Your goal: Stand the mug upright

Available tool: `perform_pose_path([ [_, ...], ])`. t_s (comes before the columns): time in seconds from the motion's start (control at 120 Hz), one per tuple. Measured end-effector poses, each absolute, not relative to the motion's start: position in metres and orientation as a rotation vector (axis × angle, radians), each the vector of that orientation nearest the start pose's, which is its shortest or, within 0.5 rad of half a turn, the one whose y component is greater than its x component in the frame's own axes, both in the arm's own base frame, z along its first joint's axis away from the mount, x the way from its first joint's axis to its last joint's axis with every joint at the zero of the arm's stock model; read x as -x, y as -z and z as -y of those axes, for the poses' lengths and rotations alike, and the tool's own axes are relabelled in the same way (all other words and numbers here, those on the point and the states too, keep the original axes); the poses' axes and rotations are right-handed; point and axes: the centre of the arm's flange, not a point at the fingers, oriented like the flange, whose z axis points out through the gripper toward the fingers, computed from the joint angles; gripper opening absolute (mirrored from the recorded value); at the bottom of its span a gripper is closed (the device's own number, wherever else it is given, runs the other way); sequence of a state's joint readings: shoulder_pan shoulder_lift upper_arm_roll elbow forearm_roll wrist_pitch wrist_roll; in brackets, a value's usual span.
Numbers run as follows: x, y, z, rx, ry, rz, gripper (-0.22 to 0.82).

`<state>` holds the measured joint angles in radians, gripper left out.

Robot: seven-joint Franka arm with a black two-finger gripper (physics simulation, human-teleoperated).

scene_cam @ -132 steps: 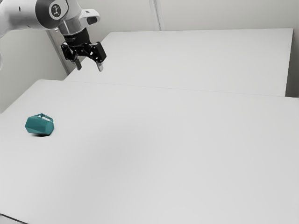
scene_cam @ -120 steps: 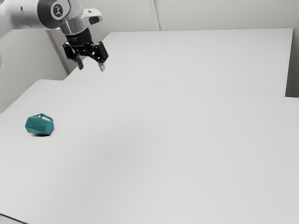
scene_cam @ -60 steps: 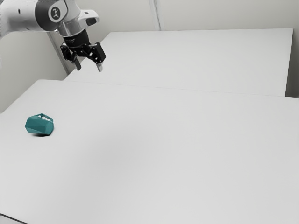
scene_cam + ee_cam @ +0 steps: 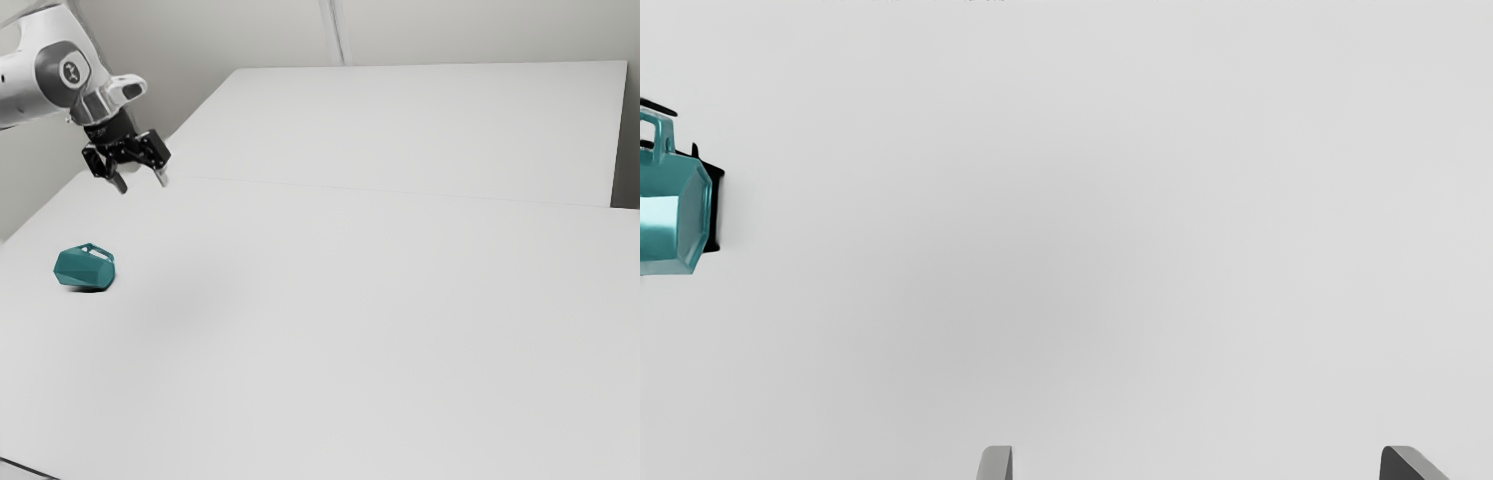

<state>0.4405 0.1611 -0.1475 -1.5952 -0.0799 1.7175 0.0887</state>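
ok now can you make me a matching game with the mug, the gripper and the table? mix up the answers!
1. Mug
2. Gripper
3. Table

A. White and flat, under the teal thing
B. Lying on its side
C. Black, open, up in the air

Right pairs: 1-B, 2-C, 3-A

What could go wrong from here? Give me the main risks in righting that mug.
Missed grasp: the open end effector hangs above the table and off to one side of the mug, so lowering it straight down would probably miss.

Knocked handle: the mug lies on its side with its handle raised, so a descending finger might hit that and roll the mug.

Slip: the sides are angled facets, so an uneven grip could let the mug twist while being turned up.
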Motion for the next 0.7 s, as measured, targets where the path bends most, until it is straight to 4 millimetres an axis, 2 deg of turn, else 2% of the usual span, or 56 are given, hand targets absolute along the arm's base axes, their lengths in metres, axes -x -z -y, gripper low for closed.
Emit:
perform_pose_path([
  [0.242, -0.578, -0.499, -0.248, 3.311, 0.02, 0.251, 0.6],
  [0.467, -0.572, -0.475, -0.33, 3.383, 0.151, 0.152, 0.6],
  [0.567, -0.571, -0.456, -0.37, 3.416, 0.203, 0.121, 0.6],
  [0.7, -0.557, -0.432, -0.417, 3.445, 0.23, 0.087, 0.6],
])
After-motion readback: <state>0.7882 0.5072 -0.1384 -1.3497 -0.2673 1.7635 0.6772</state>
